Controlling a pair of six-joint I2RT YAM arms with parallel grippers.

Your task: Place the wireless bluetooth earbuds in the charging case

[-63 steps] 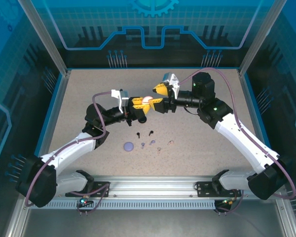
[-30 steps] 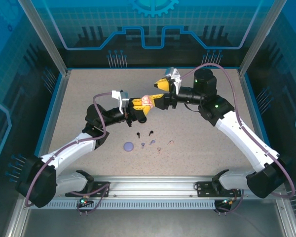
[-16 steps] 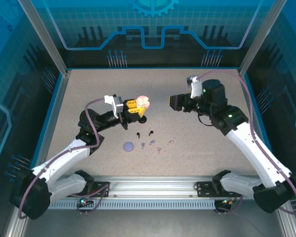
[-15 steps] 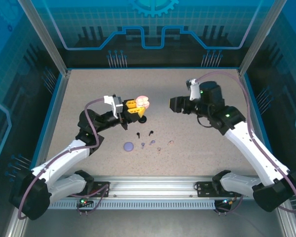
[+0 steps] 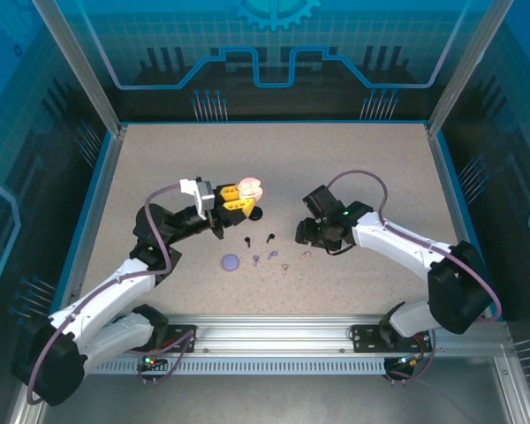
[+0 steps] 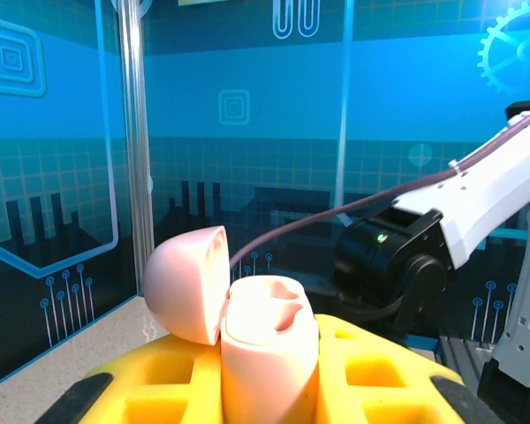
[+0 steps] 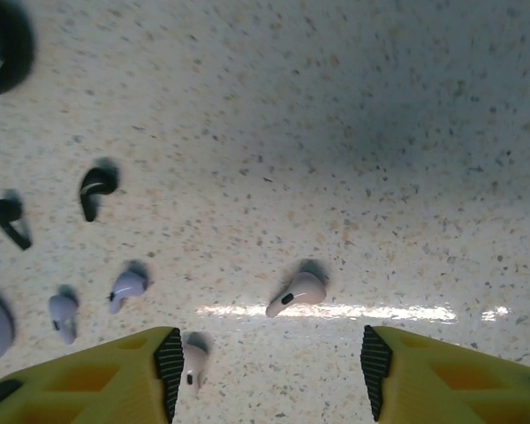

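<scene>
My left gripper [image 5: 240, 196] is shut on the pale pink charging case [image 5: 248, 187], held above the table with its lid hinged open. In the left wrist view the case [image 6: 267, 340] stands upright between the yellow fingers [image 6: 150, 375], both sockets empty. My right gripper [image 5: 303, 235] hangs low over the table, open [image 7: 269, 375]. A pale pink earbud [image 7: 298, 292] lies just ahead of the gap between its fingers. A second pink earbud [image 7: 193, 362] lies by the left finger. Two lavender earbuds [image 7: 126, 287] and two black earbuds [image 7: 95, 187] lie further left.
A shut lavender case [image 5: 230, 261] lies on the table left of the earbuds. A black case [image 5: 255, 213] sits partly under my left gripper. Speckled table [image 5: 362, 177] stretches free to the back and right. Blue walls ring the table.
My right gripper left the pink case and dropped to the table over the pink earbuds. My left gripper drew slightly left with the open case.
</scene>
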